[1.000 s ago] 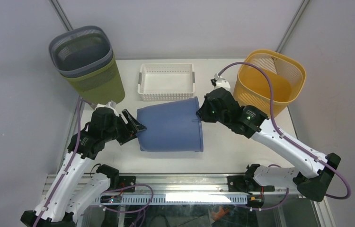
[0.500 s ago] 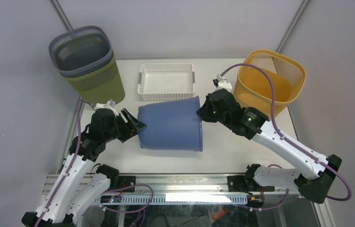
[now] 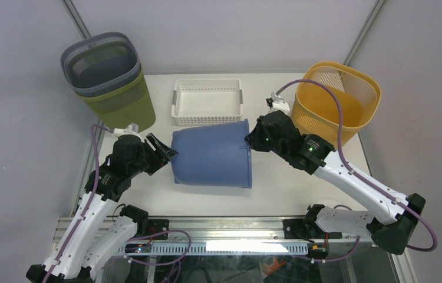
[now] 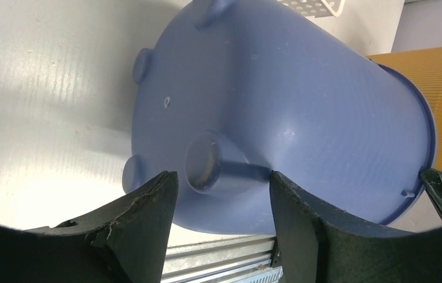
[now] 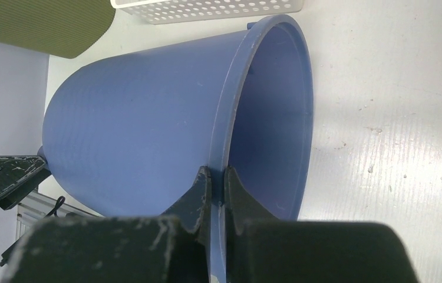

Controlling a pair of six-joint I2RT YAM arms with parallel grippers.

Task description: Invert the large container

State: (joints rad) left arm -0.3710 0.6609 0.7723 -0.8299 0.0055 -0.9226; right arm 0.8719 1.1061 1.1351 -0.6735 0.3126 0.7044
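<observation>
Two grippers bracket the bucket (image 3: 211,154), which we see lying on its side on the table (image 3: 301,188), mouth toward the right. Our right gripper (image 5: 217,183) pinches the rim, one finger inside, one outside. Our left gripper (image 4: 221,180) gapes, fingers apart, just off the footed base.

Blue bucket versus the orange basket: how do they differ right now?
The blue bucket is tipped on its side; the orange basket stands upright. The bucket's walls are solid; the basket's are mesh. The right gripper pinches the bucket's rim; no gripper holds the basket. Both are lidless containers, wider at the mouth.
</observation>
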